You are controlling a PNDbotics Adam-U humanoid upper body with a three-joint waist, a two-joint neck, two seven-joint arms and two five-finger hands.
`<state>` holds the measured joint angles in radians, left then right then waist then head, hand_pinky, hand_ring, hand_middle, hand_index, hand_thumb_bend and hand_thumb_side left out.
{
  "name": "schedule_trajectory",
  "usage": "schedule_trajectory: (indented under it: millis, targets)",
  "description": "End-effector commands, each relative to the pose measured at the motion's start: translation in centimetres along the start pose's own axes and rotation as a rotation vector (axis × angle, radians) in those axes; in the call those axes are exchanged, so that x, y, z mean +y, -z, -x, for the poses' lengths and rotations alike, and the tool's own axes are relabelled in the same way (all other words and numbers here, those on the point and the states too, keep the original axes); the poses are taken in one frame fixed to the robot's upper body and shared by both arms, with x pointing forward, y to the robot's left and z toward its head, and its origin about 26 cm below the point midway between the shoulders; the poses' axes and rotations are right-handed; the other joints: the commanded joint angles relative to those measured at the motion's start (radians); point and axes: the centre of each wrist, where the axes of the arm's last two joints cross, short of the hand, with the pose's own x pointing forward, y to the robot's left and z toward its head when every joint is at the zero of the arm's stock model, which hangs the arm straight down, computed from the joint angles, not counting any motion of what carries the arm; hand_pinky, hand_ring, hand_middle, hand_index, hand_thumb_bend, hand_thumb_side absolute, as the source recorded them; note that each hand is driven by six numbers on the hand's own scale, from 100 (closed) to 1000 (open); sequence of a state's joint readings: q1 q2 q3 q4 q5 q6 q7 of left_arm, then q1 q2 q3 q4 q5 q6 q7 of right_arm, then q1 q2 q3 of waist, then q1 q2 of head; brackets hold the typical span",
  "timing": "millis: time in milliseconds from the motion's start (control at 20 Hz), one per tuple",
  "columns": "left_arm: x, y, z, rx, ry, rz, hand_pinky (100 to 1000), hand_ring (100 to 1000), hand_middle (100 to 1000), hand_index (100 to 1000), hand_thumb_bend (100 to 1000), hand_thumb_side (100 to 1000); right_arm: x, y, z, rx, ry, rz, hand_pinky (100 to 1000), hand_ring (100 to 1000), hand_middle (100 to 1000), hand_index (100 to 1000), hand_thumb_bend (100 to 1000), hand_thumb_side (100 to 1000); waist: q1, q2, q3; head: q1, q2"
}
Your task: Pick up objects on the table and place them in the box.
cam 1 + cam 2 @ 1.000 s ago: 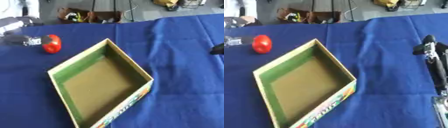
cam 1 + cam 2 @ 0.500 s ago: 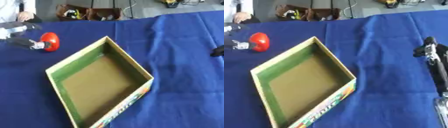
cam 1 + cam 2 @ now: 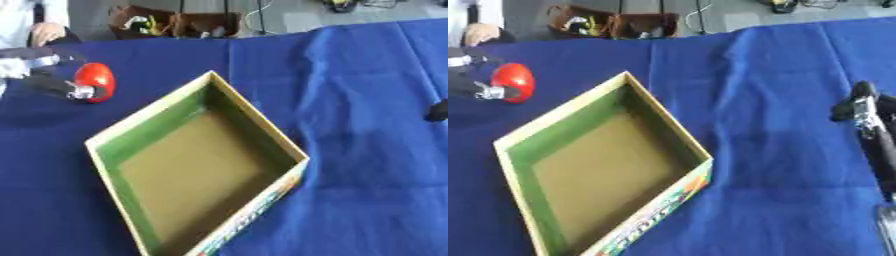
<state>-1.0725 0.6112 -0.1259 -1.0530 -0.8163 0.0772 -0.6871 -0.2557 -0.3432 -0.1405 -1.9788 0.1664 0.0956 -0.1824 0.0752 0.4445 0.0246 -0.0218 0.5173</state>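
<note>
- At the upper left of the frame, your left hand (image 3: pixel 52 85) has its fingers pinching the red object (image 3: pixel 94 81) just above the blue cloth (image 3: pixel 367 150).
- At centre, the open box (image 3: pixel 262 135) sits empty, near the object.
- At the right edge, your right hand (image 3: pixel 866 112) shows; whether it's spread, you can't tell.

A deep blue cloth (image 3: pixel 350 100) covers the table. The box (image 3: pixel 201 165) has green inner walls, a brown floor, a pale tan rim and a multicoloured printed outer side. The round object (image 3: pixel 94 81) is glossy red.
</note>
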Motion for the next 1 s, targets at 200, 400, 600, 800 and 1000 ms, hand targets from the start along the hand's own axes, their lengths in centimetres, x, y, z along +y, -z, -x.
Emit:
schedule_trajectory:
  millis: [200, 400, 600, 800, 1000]
  targets:
    - [3.1, -1.3, 1.3, 0.034, -0.009, -0.087, 880, 1000, 1000, 1000, 657, 764, -0.3, 0.4, -0.8, -0.043, -0.023, -0.012, 737, 529, 390, 500, 100, 857, -0.002, -0.011, -0.008, 0.012, -0.019]
    - [5.3, -2.4, 1.7, 0.034, -0.004, -0.103, 889, 1000, 1000, 1000, 652, 770, -0.3, 0.4, -0.9, -0.046, -0.027, -0.018, 737, 527, 388, 498, 100, 854, -0.001, -0.004, -0.014, 0.020, -0.023]
    - [6.3, -3.0, 2.0, 0.040, 0.001, -0.091, 887, 1000, 1000, 1000, 652, 772, -0.3, 0.4, -0.9, -0.050, -0.029, -0.023, 737, 525, 385, 497, 100, 855, 0.001, 0.002, -0.020, 0.026, -0.032]
    - [6.1, -2.9, 2.6, 0.021, -0.032, -0.024, 892, 1000, 1000, 1000, 642, 774, -0.3, 0.5, -0.9, -0.054, -0.032, -0.023, 737, 525, 384, 496, 100, 850, 0.001, 0.011, -0.027, 0.033, -0.041]
    - [6.6, -3.2, 3.1, -0.017, -0.085, 0.035, 893, 1000, 1000, 1000, 629, 775, -0.3, 0.5, -0.9, -0.055, -0.037, -0.027, 738, 524, 383, 495, 100, 855, 0.002, 0.022, -0.031, 0.037, -0.051]
